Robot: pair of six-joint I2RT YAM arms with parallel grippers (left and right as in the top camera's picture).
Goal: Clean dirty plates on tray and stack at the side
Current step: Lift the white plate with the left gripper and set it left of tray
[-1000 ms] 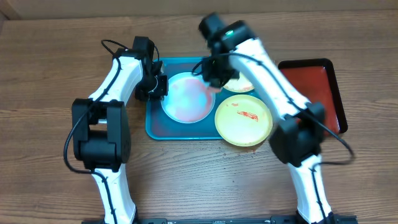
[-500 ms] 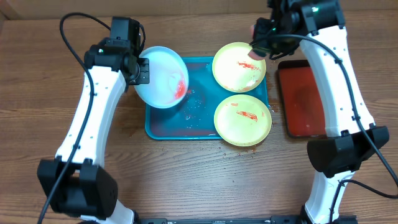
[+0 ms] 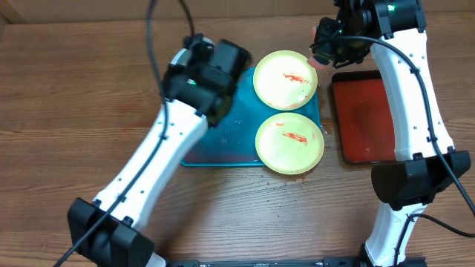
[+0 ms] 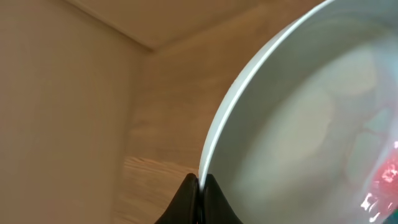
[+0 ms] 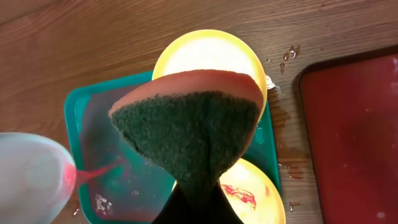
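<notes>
My left gripper [image 4: 200, 182] is shut on the rim of the mint-blue rimmed plate [image 4: 311, 124]. The plate hangs tilted over the left end of the turquoise tray [image 3: 245, 141], and a red streak runs from the plate [image 5: 31, 177] down towards the tray [image 5: 124, 180]. From overhead, my left arm [image 3: 200, 74] hides this plate. Two yellow-green rimmed plates with red smears lie on the tray's right side, one far [image 3: 286, 79] and one near [image 3: 290, 143]. My right gripper [image 5: 198, 199] is shut on an orange sponge with a dark green pad [image 5: 193, 118], held above the far plate's right edge [image 3: 324, 37].
A red tray with a black rim [image 3: 367, 119] lies right of the turquoise tray. Water drops and small crumbs dot the wooden table [image 3: 289, 182] around both trays. My left arm crosses diagonally over the table's left half.
The mint-blue plate has been lifted off the tray and tilted. My left arm has risen with it, over the tray's left end. My right gripper with the sponge moved to the back right.
</notes>
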